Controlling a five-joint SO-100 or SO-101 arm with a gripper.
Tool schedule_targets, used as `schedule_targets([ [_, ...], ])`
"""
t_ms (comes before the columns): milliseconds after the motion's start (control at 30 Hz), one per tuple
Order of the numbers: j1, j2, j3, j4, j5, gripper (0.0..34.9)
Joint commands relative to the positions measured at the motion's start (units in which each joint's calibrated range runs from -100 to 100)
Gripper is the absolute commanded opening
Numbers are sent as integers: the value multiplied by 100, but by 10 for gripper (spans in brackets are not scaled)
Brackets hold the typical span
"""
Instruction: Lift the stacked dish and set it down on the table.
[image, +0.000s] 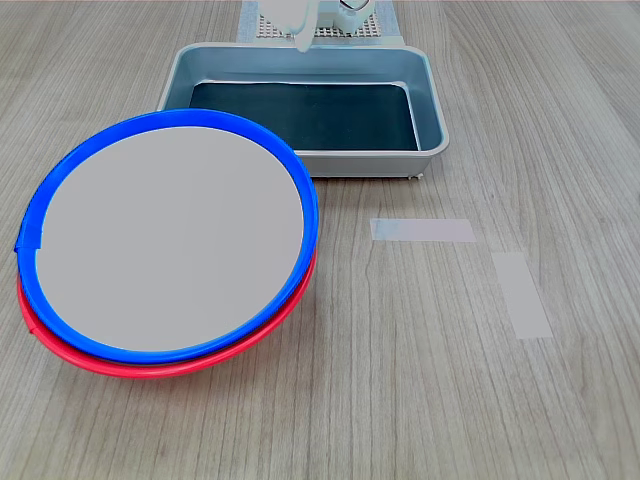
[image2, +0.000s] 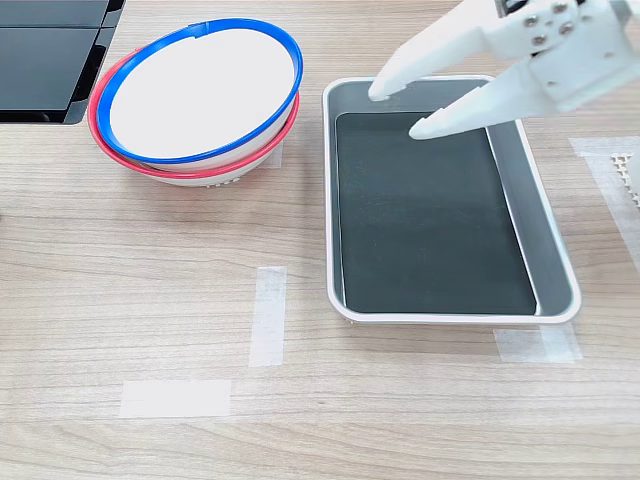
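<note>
Bright blue plastic rims the stacked dish (image: 170, 240), a large shallow bowl with a pale grey-white inside, and it sits nested in a red-rimmed bowl (image: 150, 362) of the same size, tilted a little so the red edge shows along 1 side. Both bowls hold nothing that can be seen. In the first exterior view the pair rests at the left of the table (image: 400, 400); in the second exterior view it sits at the upper left, beside the tray. The tray (image2: 555, 255) is a grey metal rectangle with rounded corners, and a dark mat (image2: 425, 230) lies flat across its floor; nothing else is in it. The white gripper (image2: 400, 110) hangs above the tray's far end in the second exterior view, its 2 pointed fingers (image2: 470, 108) spread apart with a clear gap between the tips, holding nothing and well apart from the bowls. In the first exterior view only a sliver of the arm shows at the top edge behind the tray. No label or writing can be read anywhere. The table is light grey-brown wood grain, marked with pale tape strips (image: 422, 230) near the tray and on the open surface. A dark flat object (image2: 45, 60) fills the upper left corner of the second exterior view.
</note>
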Motion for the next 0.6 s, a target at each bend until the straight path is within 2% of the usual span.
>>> schedule_targets([
  [0, -131, 1417, -1401, 72, -137, 178],
  [200, -47, 3311, -2903, 72, -176, 178],
  [567, 471, 4761, -4050, -150, -254, 191],
])
